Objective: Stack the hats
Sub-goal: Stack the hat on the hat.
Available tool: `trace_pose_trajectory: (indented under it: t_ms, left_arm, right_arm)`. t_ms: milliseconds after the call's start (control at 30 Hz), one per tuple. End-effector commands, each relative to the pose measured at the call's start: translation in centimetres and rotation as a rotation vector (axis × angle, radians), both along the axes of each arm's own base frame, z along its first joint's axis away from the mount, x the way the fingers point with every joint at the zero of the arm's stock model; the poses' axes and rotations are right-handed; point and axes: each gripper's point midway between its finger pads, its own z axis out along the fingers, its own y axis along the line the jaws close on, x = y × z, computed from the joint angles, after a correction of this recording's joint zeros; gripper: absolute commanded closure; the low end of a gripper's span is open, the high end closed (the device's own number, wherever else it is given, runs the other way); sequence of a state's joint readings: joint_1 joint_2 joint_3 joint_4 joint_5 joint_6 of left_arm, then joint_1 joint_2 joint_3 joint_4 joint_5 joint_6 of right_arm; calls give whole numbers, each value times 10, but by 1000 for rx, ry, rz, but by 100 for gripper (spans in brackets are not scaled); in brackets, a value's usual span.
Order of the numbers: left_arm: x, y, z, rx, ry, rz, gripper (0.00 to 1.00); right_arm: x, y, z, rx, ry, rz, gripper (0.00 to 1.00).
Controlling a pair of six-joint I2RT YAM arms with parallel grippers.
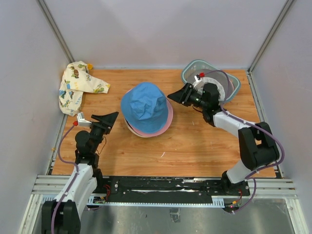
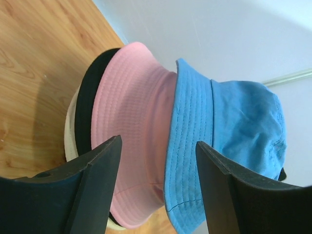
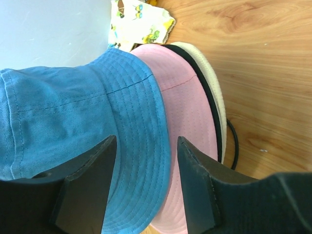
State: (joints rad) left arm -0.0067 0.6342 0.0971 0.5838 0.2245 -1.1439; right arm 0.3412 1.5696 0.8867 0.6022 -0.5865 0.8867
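The blue hat (image 1: 145, 106) sits crown-up on top of the stack in the middle of the tabletop (image 1: 195, 141). Under it lie the pink hat (image 1: 165, 124), the black hat (image 2: 87, 105) and the cream hat (image 2: 70, 131). The left gripper (image 1: 111, 116) and right gripper (image 1: 174, 95) flank the stack, jaws apart, holding nothing. The cartoon-print cloth (image 1: 78, 87) lies loose in the far left corner and can stay there. Both arms should draw back clear of the brims.
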Motion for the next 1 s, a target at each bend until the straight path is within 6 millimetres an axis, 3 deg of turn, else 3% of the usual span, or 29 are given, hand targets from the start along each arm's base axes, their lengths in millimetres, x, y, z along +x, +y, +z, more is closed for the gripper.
trace_pose_trajectory:
  t_ms: [0, 200, 600, 967]
  left_arm:
    - [-8, -16, 41, -45, -189, -125, 33]
    - [-9, -22, 57, -64, -274, -183, 31]
    - [9, -29, 39, -84, -237, -235, 30]
    - [16, -32, 44, -105, -283, -267, 34]
  right_arm:
    - [1, 2, 16, 86, -51, 45, 46]
    - [2, 5, 14, 106, -54, 60, 45]
    - [3, 8, 6, 128, -42, 79, 45]
    - [7, 12, -5, 139, -28, 86, 45]
